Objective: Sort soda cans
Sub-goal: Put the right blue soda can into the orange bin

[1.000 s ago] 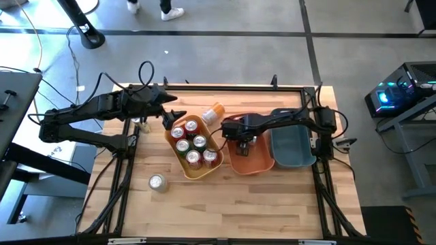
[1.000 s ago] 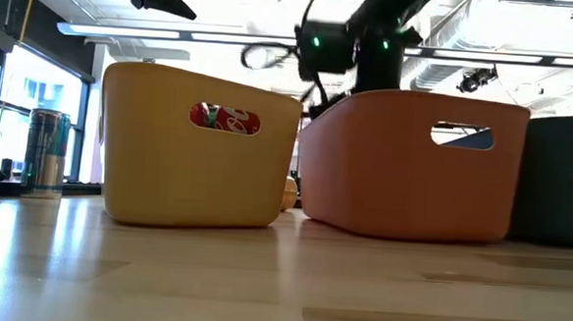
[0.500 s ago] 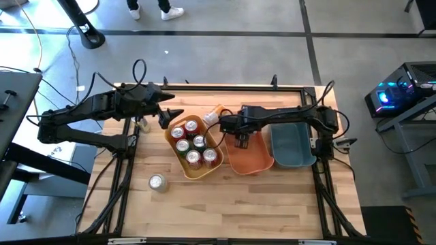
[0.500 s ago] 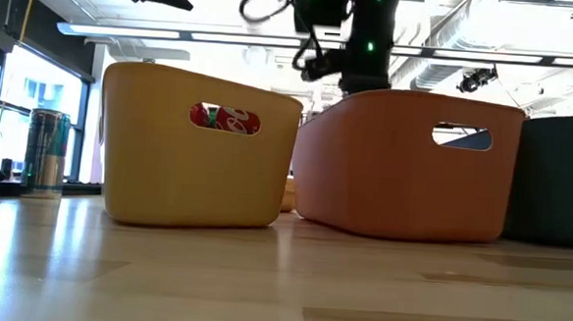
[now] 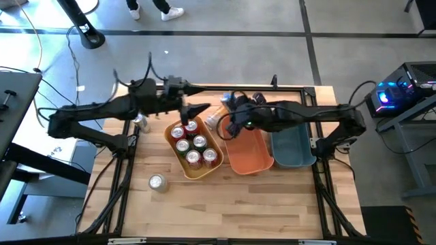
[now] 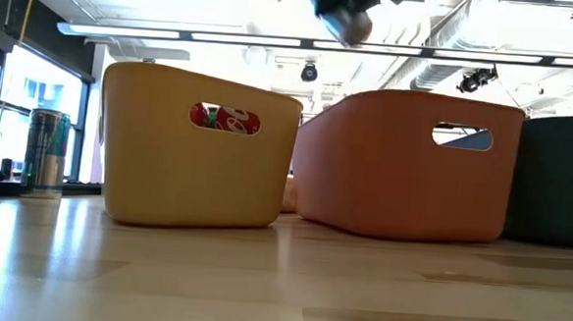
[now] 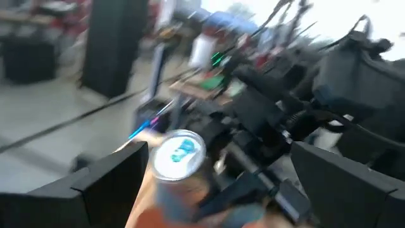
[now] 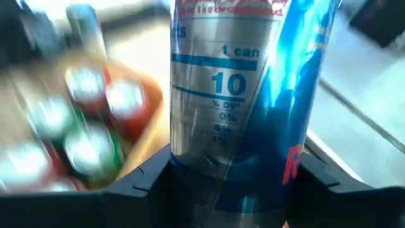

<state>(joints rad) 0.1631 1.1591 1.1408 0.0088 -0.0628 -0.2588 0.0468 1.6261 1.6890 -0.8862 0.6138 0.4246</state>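
My right gripper [image 5: 233,113] is shut on a silver-and-blue soda can [image 8: 243,95], high over the gap between the yellow bin [image 5: 170,136] and the orange bin [image 5: 246,163]. My left gripper [image 5: 199,110] is open just to the left of it. In the left wrist view the can's silver top [image 7: 180,155] shows between the open fingers, apart from them. Several red and green cans [image 5: 193,144] stand in the yellow bin. An orange can [image 5: 213,117] lies on the table behind the bins. My right gripper pinches the silver-and-blue can by its body [image 8: 221,158] between the two fingers [image 8: 145,180], which lie across the can. The can is lifted clear, above the bins' rims [image 6: 345,16], and its top is turned toward the left gripper.
A teal bin [image 5: 293,146] stands right of the orange one. One can [image 5: 157,182] stands alone on the near-left boards and a silver can [image 5: 141,122] stands at the table's left edge. Bare wood lies along the near edge [image 5: 231,211].
The right gripper has risen out of the orange bin, up above the bin rims. The left gripper has swung toward the table's right, closing in on the right gripper.
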